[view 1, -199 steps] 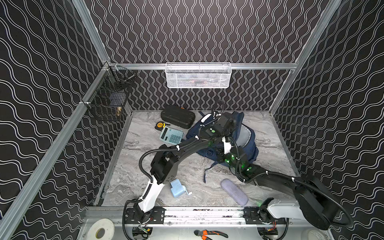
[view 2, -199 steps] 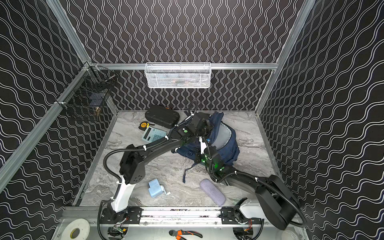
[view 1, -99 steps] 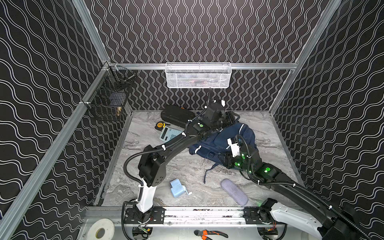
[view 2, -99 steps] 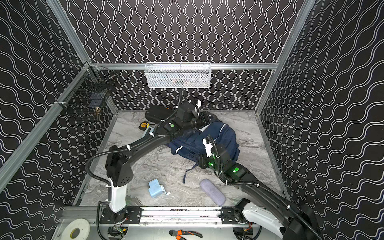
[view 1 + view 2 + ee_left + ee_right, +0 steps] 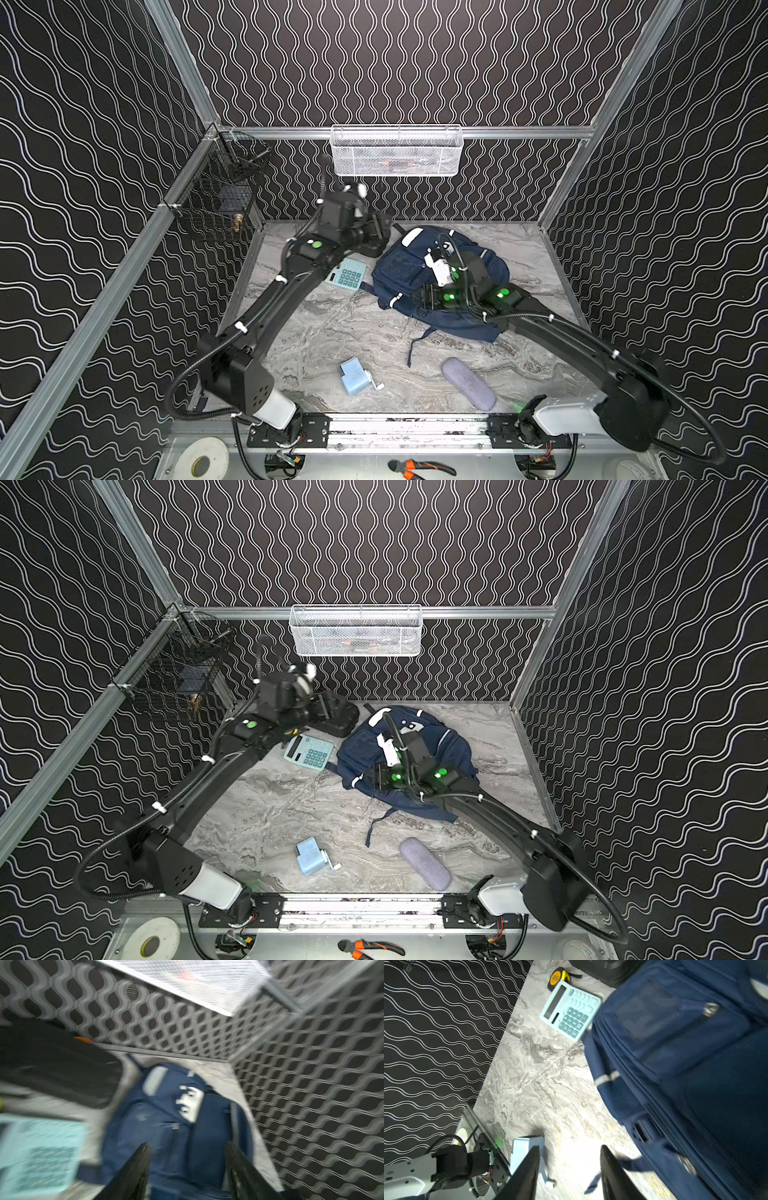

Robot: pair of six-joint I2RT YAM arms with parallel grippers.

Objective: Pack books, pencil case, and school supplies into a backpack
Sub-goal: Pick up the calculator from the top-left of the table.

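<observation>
A white mesh basket [image 5: 395, 151] hangs on the back wall; a black wire basket [image 5: 216, 203] hangs on the side wall; a black case [image 5: 344, 723] and a yellow tape measure [image 5: 557, 977] lie on the grey desk [image 5: 332, 332]; orange pliers [image 5: 419, 467] and a tape roll [image 5: 202, 461] lie in front

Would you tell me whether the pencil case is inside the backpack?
No, the pencil case lies on the tabletop, outside the backpack.

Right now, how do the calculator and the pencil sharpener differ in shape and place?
The calculator is flat with teal keys; the pencil sharpener is boxy with a crank. The calculator lies far back beside the backpack; the pencil sharpener sits alone near the front. Both are pale blue, outside the backpack.
</observation>
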